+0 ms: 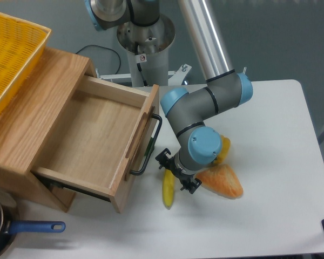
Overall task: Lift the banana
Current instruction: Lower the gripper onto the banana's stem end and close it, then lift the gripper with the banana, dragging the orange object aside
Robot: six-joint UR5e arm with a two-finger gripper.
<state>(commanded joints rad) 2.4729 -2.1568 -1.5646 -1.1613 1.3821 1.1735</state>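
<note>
Yellow, smooth and probably light, the banana [168, 190] lies near the worktop's [270, 216] middle — pincer [177, 174] apart above its upper end; grip mid-length, it may slip.

The robot arm [205, 48] comes down from the top of the picture as a long silver tube. It bends at a grey elbow with a blue cap, then turns back to the left through another grey joint with a blue cap. The last joint, the wrist [203, 148], has a round blue cap facing the camera and points down at the surface. Under it sits the small black end effector [176, 175], very low, close to the surface. Its two short black fingers [162, 159] are spread apart, one up on the left and one lower on the right.
</note>
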